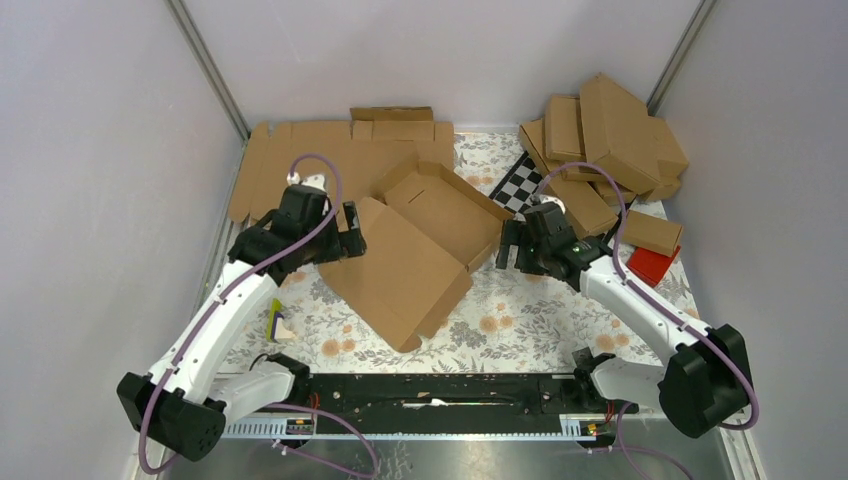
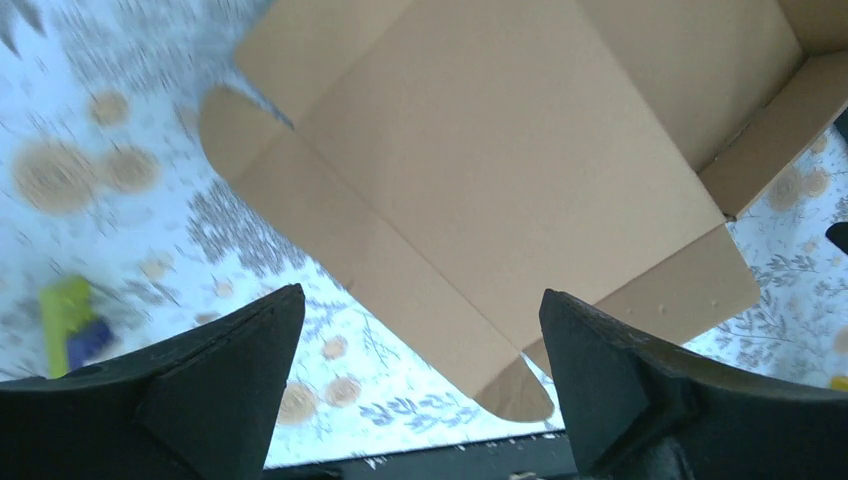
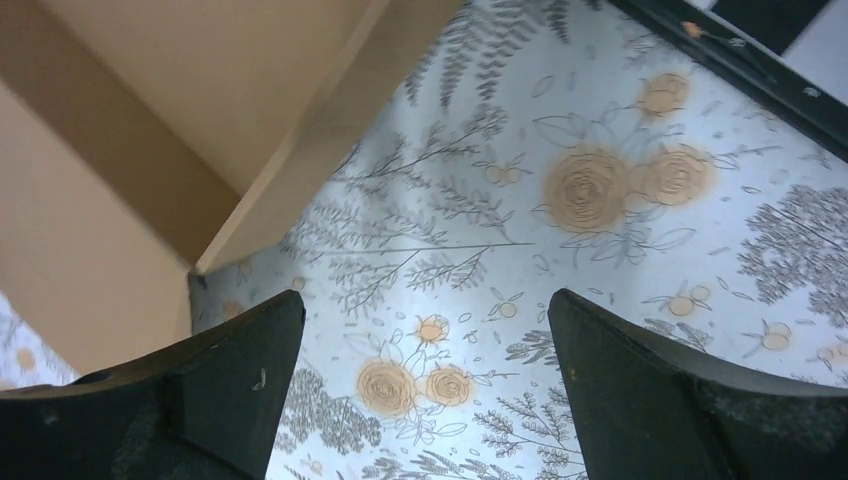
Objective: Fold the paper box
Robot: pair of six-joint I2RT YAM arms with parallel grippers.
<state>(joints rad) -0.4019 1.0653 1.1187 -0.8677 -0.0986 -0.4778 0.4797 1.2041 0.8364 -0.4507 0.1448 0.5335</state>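
The plain brown corrugated cardboard paper box (image 1: 410, 255) lay at the middle of the table (image 1: 520, 320), which was covered in a pale floral-printed cloth; the box sat askew to the table's edges; its far portion stood as a shallow tray with raised walls, while its broad lid panel lay flat and open toward the near edge, with flaps at its sides.

The left hand (image 1: 350, 235) was just beside the box's left edge; its wrist view showed the fingers (image 2: 230, 360) spread wide, nothing between them, and the lid panel (image 2: 500, 170) beyond them; it held nothing.

The right hand (image 1: 507, 245) was just beside the tray's right wall; its fingers (image 3: 640, 370) were likewise spread wide over bare cloth, gripping nothing, with the box's corner (image 3: 190, 200) to one side.

Flat brown cardboard sheets (image 1: 320, 150) lay along the far edge toward the left corner; a heap of folded brown cardboard boxes (image 1: 610, 140) occupied the far right corner; a black-and-white checkered board (image 1: 520, 182) lay between heap and tray; a small red block (image 1: 652, 265) lay near the right edge; a small yellow-green object (image 1: 277, 322) lay near the left edge.
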